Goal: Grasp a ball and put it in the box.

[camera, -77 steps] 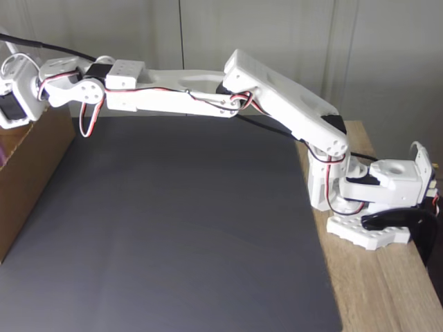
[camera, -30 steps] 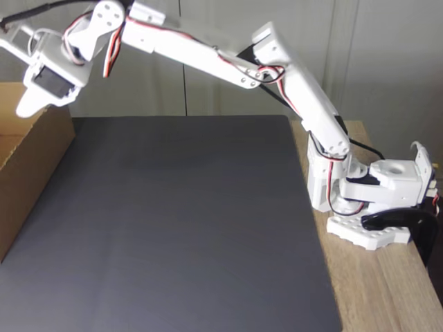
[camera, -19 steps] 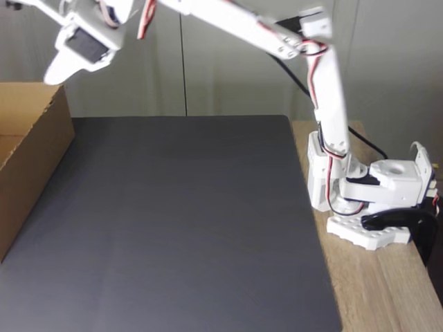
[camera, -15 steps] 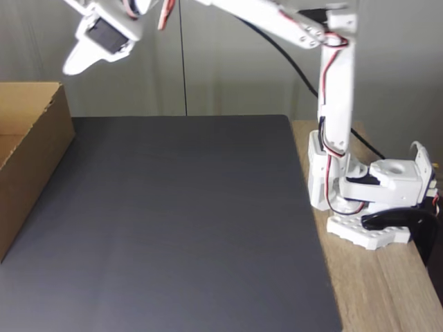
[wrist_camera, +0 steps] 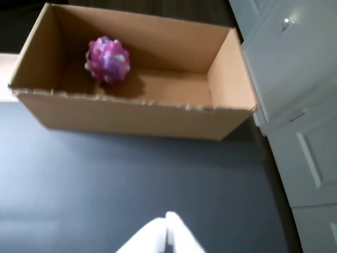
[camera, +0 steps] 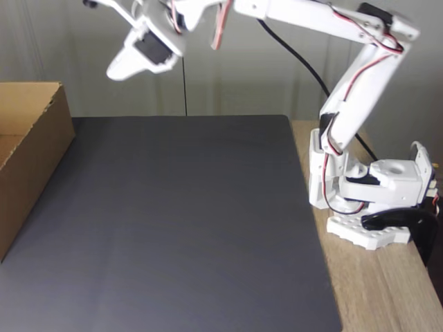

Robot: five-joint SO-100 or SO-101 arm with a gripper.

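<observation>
Bench (camera: 387, 297): pale wood, showing at the right edge of the fixed view, with the arm's base standing on it.
Mat (camera: 173, 228): dark grey, covering most of the bench in the fixed view; in the wrist view it lies in front of the box.
Cabinet (wrist_camera: 295, 95): pale panelled doors with a small knob, at the right of the wrist view, just beside the box's end.
Box (wrist_camera: 131, 113): brown corrugated cardboard, open at the top, standing on the mat; the wrist view looks down into it across its near wall. In the fixed view its corner shows at the left edge (camera: 31, 152).
Arm (camera: 360, 83): white, with red and black wires, raised from its base at the right and reaching left along the top of the fixed view.
Ball (wrist_camera: 107, 59): purple, pink and white, knobbly, resting on the box floor toward the left end in the wrist view, near the far wall.
Claw (wrist_camera: 167, 237): white, its two tips pressed together with nothing between them, at the bottom edge of the wrist view; in the fixed view (camera: 118, 70) it hangs high above the mat, right of the box and well apart from it.
</observation>
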